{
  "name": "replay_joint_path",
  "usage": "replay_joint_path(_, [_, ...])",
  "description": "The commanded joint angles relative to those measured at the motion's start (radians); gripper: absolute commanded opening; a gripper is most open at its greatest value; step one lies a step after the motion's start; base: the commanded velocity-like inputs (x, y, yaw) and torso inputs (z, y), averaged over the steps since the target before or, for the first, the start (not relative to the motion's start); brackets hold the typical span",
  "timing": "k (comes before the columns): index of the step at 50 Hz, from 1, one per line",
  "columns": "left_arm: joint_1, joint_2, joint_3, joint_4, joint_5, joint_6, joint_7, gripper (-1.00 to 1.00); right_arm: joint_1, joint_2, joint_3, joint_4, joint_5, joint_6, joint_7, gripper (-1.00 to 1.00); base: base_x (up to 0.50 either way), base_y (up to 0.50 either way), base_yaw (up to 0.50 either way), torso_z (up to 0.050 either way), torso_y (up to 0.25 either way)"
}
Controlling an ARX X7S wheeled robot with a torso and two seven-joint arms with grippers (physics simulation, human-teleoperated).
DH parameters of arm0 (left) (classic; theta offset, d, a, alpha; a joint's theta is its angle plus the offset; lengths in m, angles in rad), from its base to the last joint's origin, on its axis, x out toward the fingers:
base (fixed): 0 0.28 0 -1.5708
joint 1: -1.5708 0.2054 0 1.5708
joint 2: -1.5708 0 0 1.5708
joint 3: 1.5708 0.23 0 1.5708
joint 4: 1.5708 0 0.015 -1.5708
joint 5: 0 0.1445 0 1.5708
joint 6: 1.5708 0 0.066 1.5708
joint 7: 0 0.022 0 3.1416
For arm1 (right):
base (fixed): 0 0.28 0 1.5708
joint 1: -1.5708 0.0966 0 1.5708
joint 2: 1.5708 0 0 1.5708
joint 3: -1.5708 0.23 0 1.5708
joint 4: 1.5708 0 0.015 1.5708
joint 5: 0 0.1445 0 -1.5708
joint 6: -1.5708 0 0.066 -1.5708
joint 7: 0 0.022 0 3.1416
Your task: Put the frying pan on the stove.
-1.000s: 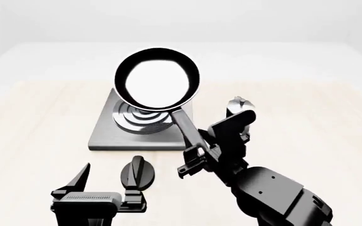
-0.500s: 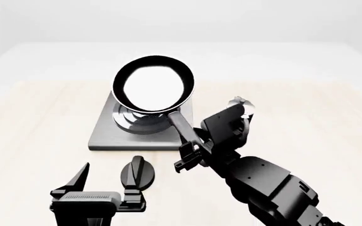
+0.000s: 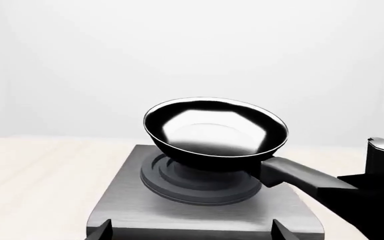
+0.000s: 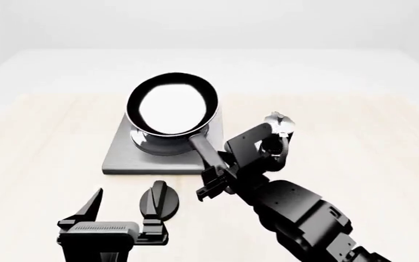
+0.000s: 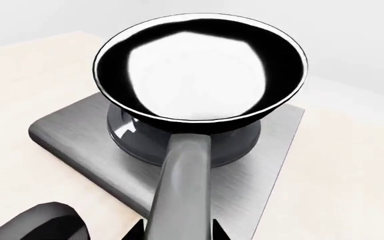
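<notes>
The frying pan (image 4: 172, 105) is round, shallow and glossy black, its inside throwing back a broad white glare, with a long black handle running from its rim toward the robot. It sits over the dark ringed burner in the middle of the stove (image 4: 122, 154), a flat square grey metal plate on the pale tabletop (image 4: 35, 142); the left wrist view shows the pan's base just above the burner, and contact cannot be told. The right end effector (image 4: 217, 177) is clamped on the handle at the stove's near edge. The left end effector (image 4: 122, 213) hangs with its fingers spread, empty, near a small black knob (image 4: 159, 199) just in front of the stove.
</notes>
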Motion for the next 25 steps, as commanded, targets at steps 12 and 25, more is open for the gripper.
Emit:
replay_joint_path(12, [0.001,-0.007,-0.001,0.005,-0.009,0.002,-0.005,1.0,0.044,-0.053,0.009,0.052,-0.073,-0.035,-0.019,-1.0,0.0,0.0,0.0,0.001,0.002])
replay_joint_path(25, [-0.008,-0.003,0.001,-0.021,-0.005,0.01,-0.005,1.0,0.049,-0.074,0.0,0.101,-0.088,-0.059,-0.031,-1.0,0.0,0.0,0.0,0.001,0.002])
